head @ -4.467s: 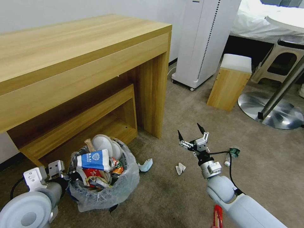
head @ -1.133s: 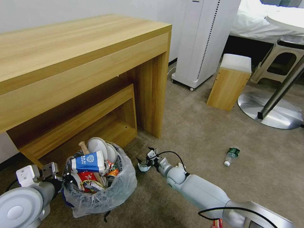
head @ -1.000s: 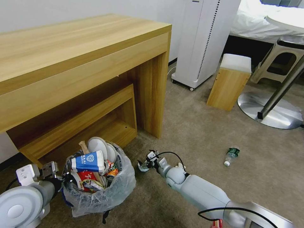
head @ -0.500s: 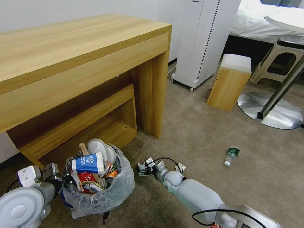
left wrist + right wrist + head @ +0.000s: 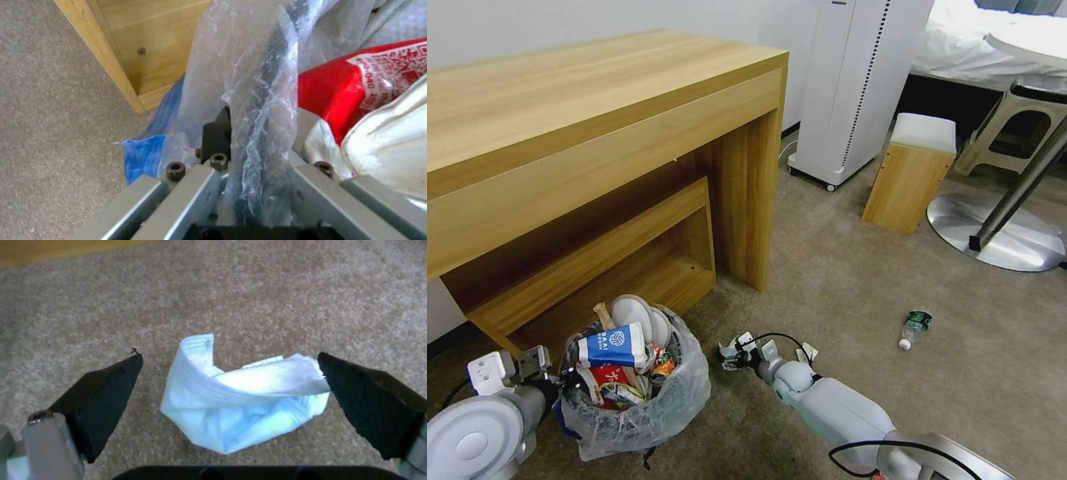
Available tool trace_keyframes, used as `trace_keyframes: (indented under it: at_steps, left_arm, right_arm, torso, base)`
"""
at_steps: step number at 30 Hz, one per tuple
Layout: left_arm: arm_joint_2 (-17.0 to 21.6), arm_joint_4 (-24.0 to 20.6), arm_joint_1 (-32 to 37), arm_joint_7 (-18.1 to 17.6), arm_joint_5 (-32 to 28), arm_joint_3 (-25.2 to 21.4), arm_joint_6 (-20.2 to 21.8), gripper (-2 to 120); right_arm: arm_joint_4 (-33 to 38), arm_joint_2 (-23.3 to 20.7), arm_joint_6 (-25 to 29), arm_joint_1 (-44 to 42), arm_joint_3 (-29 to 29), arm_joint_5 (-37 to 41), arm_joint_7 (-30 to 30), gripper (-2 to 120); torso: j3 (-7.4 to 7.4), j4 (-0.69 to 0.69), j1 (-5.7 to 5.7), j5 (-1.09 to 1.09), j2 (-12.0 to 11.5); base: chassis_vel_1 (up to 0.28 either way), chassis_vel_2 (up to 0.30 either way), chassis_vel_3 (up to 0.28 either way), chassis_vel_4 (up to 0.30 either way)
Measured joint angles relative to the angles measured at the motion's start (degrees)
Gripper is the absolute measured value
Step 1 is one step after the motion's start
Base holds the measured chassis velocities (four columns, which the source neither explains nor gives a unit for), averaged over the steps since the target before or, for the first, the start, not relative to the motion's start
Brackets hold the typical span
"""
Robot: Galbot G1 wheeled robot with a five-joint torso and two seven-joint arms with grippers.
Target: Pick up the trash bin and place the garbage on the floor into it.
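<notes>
Left pincer (image 5: pixel 249 166) clamped on bag-covered rim of trash bin (image 5: pixel 267 83). Red wrapper (image 5: pixel 356 83) and white slipper (image 5: pixel 391 150) inside. Beige floor (image 5: pixel 53 116), wooden shelf (image 5: pixel 133 50) beyond.

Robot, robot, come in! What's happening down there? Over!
Left gripper clamped on trash bin rim. Right gripper open, straddling face mask on floor. Nothing blocking.

One trash bin (image 5: pixel 634 407), one face mask, one white paper scrap, one bottle (image 5: pixel 914 327), two grippers (image 5: pixel 728 353).
</notes>
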Motion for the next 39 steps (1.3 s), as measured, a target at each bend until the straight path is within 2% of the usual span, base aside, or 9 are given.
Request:
trace_keyframes:
  at_steps: [14,17,20,21,28,32,35,36,39]
  left_arm:
    - [-0.02,0.15,-0.22,0.60,0.44,0.22,-0.13,0]
    - [-0.04,0.10,-0.12,0.67,0.49,0.22,-0.15,0]
    - [-0.38,-0.07,0.09,0.74,0.82,0.33,-0.15,0]
    - [-0.38,-0.07,0.09,0.74,0.82,0.33,-0.15,0]
    - [0.13,-0.27,0.19,0.82,0.95,0.14,-0.55,0]
    - [0.09,-0.30,0.19,0.87,1.14,0.20,-0.55,0]
    - [0.15,-0.38,0.11,0.94,1.27,0.34,-0.68,0]
    - [0.15,-0.38,0.11,0.94,1.27,0.34,-0.68,0]
    - [0.76,-0.39,0.07,0.99,1.27,0.26,-0.89,0]
  right_arm:
    - [-1.07,0.20,0.76,-1.26,1.75,-1.29,0.11,100]
    - [-0.82,0.16,0.51,-1.36,1.94,-1.31,0.36,96]
    - [-0.65,0.09,0.37,-1.38,2.11,-1.22,0.65,82]
    - [-0.65,0.09,0.37,-1.38,2.11,-1.22,0.65,82]
    - [0.25,-0.32,-0.19,-1.66,2.41,-0.54,1.30,51]
    - [0.55,-0.55,-0.30,-1.74,2.50,-0.36,1.51,43]
    - [1.39,-0.94,-0.38,-1.74,2.51,0.18,2.33,27]
    - [1.39,-0.94,-0.38,-1.74,2.51,0.18,2.33,27]
    - [2.50,-1.42,-0.40,-1.73,2.60,0.56,2.77,12]
  torso:
    - [0.00,0.00,0.00,0.00,0.00]
    - [0.00,0.00,0.00,0.00,0.00]
    - [0.00,0.00,0.00,0.00,0.00]
    - [0.00,0.00,0.00,0.00,0.00]
    - [0.00,0.00,0.00,0.00,0.00]
    - [0.00,0.00,0.00,0.00,0.00]
    - [0.00,0.00,0.00,0.00,0.00]
    - [0.00,0.00,0.00,0.00,0.00]
    - [0.00,0.00,0.00,0.00,0.00]
  base:
    - [0.000,0.000,0.000,0.000]
    - [0.000,0.000,0.000,0.000]
    - [0.000,0.000,0.000,0.000]
    - [0.000,0.000,0.000,0.000]
    - [0.000,0.000,0.000,0.000]
    - [0.000,0.000,0.000,0.000]
    - [0.000,0.000,0.000,0.000]
    - [0.000,0.000,0.000,0.000]
    - [0.000,0.000,0.000,0.000]
